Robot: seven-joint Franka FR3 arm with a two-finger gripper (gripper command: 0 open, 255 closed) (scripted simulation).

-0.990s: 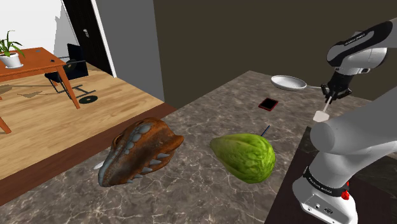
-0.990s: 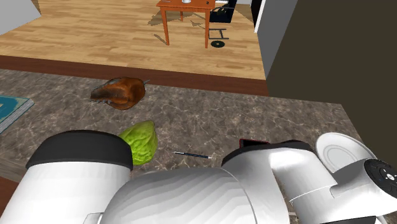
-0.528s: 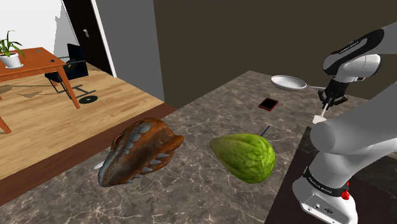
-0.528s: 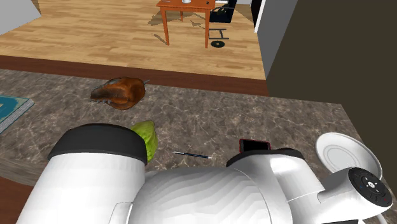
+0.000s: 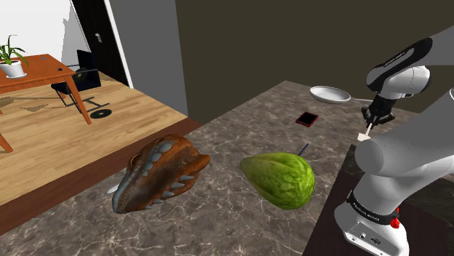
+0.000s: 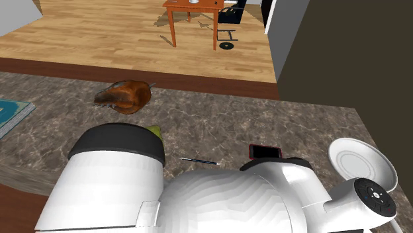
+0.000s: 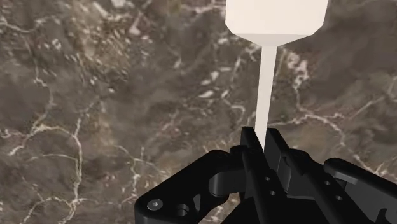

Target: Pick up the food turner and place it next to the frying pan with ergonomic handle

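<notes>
tool (image 7: pixel 259 139): closed tight on the thin handle of the food turner (image 7: pixel 276 18)
food turner: white, flat blade at the end far from the tool, above the marbled tabletop (image 7: pixel 95 95)
frying pan (image 5: pixel 329 94): white, on the tabletop, at 10 o'clock from the tool in the shoulder view, apart

one turner (image 7: pixel 276 19), one pan (image 5: pixel 329 94), one phone (image 5: pixel 307 119)

Food turner (image 7: pixel 266 76) clipped by edge; green vegetable (image 6: pixel 154 131) mostly behind arm (image 6: pixel 218 198).
</notes>
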